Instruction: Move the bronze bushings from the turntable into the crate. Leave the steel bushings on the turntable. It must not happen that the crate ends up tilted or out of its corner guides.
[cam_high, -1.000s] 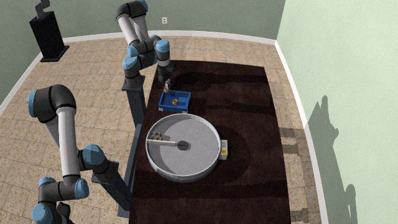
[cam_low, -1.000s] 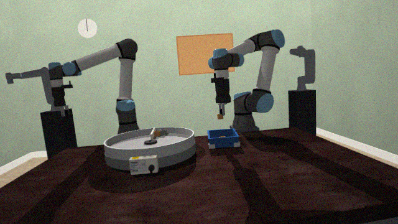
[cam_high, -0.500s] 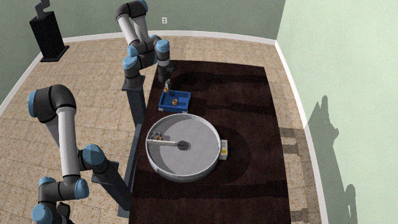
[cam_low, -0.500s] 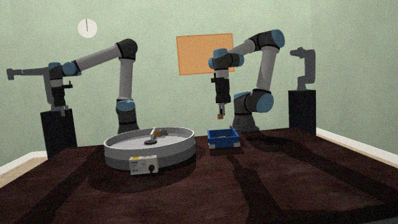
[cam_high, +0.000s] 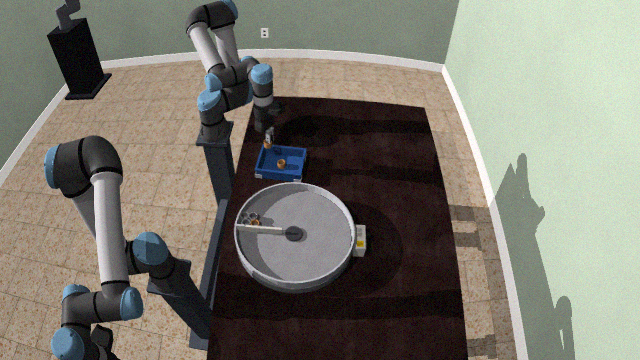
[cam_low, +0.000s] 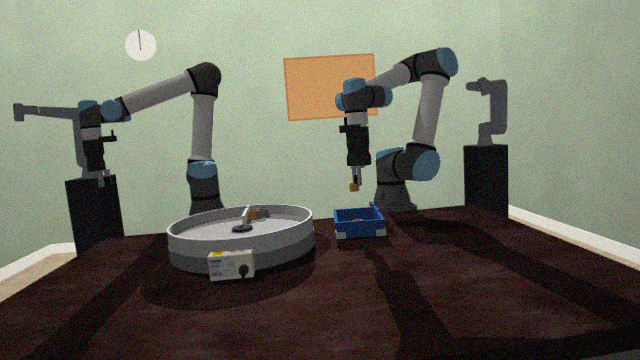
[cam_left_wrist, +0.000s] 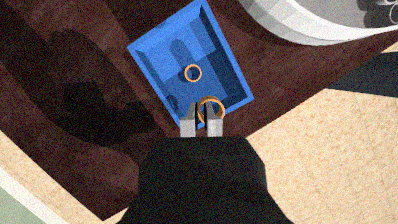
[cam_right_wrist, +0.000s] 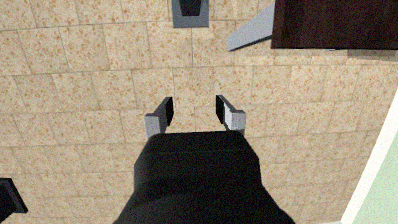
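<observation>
Top view: a bronze bushing (cam_high: 267, 144) (cam_low: 354, 187) (cam_left_wrist: 223, 112) hangs above the crate's (cam_high: 285, 177) (cam_low: 360, 229) (cam_left_wrist: 235, 65) rim, its wall clamped in the left claw (cam_high: 270, 135) (cam_low: 355, 181) (cam_left_wrist: 200, 110). Placing is in hand; next, likely, centre over the crate, lower clear of its walls, release. Another bronze ring (cam_high: 281, 163) (cam_low: 357, 220) (cam_left_wrist: 185, 73) lies inside the crate. Beside the crate, the turntable (cam_high: 320, 250) (cam_low: 250, 245) (cam_left_wrist: 300, 25) carries one more bronze piece (cam_high: 255, 222) (cam_low: 253, 214) among steel bushings (cam_high: 253, 216) (cam_low: 264, 213) (cam_left_wrist: 392, 15). The right claw (cam_low: 102, 180) (cam_right_wrist: 194, 104), fingers apart, is well away from the crate. Under the crate is a dark brown surface (cam_high: 390, 200) (cam_low: 300, 310) (cam_left_wrist: 100, 30) (cam_right_wrist: 340, 25); beyond, green walls (cam_high: 550, 100) (cam_low: 250, 50) (cam_left_wrist: 7, 210) (cam_right_wrist: 385, 185).
</observation>
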